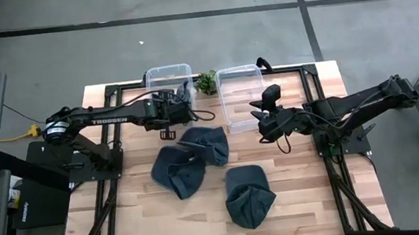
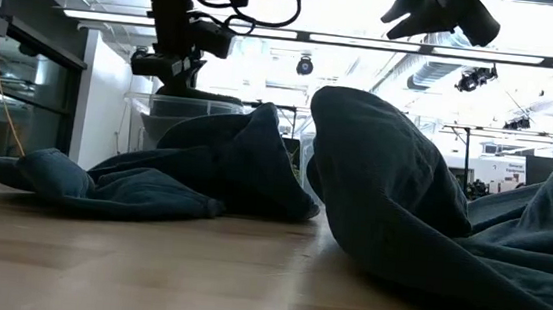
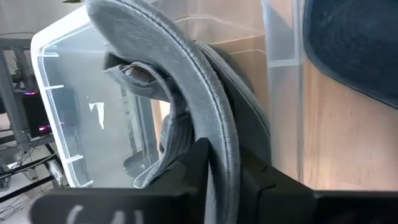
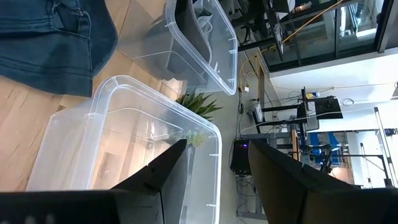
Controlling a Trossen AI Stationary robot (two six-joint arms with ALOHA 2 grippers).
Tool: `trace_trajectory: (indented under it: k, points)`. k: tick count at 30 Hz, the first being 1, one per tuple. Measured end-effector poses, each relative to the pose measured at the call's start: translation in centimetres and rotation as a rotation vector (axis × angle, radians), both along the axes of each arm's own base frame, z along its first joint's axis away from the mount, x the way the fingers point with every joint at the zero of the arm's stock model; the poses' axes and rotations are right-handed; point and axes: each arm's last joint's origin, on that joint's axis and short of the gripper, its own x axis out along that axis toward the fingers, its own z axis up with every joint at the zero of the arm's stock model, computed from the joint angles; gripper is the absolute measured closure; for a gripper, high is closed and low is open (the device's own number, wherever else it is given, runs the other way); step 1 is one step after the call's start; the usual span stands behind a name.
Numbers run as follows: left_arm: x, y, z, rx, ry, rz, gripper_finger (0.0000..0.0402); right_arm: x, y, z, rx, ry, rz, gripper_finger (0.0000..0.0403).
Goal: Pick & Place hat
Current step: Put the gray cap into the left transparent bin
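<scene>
Dark hats lie closest to the low camera: one hat (image 2: pixel 422 218) bulks up near the table's front edge, others (image 1: pixel 190 159) sit in a heap toward the middle. The hat in play (image 3: pixel 205 106) is pinched by its brim in the left pincer (image 1: pixel 173 112), held at the left bin (image 1: pixel 167 79) by the table's back edge, its crown hanging against the clear wall. The step in hand looks like the placing: the hat is carried, not yet released. Next, the pincer likely needs to spread its fingers so the hat drops inside instead of catching on the rim. The right pincer (image 1: pixel 262 125), fingers spread and holding nothing, hovers beside the right bin (image 1: pixel 238 78), with a small plant (image 1: pixel 206 81) between the bins.
</scene>
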Motion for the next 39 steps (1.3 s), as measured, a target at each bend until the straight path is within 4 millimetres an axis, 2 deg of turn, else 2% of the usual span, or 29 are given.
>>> trace_trajectory:
  k: [14, 18, 26, 33, 39]
  points:
    - [-0.6, 0.1, 0.6, 0.099, 0.022, 0.033, 0.0231, 0.0, 0.0, 0.0, 0.002, 0.003, -0.001, 0.0237]
    - [-0.9, 0.1, 0.4, 0.087, 0.067, 0.029, 0.0208, 0.0, 0.0, 0.0, 0.001, 0.005, -0.002, 0.0237]
    - [-1.5, -0.2, 0.5, 0.13, 0.141, 0.031, 0.0202, 0.0, 0.0, 0.0, 0.001, 0.005, -0.003, 0.0238]
    - [-1.5, -0.8, 3.8, 0.148, 0.112, 0.055, 0.0202, 0.0, 0.0, 0.0, 0.005, 0.001, -0.006, 0.0238]
    - [-1.9, -2.0, 6.1, 0.07, 0.038, 0.116, 0.0202, -0.2, 0.0, -0.3, 0.042, 0.007, -0.031, 0.0238]
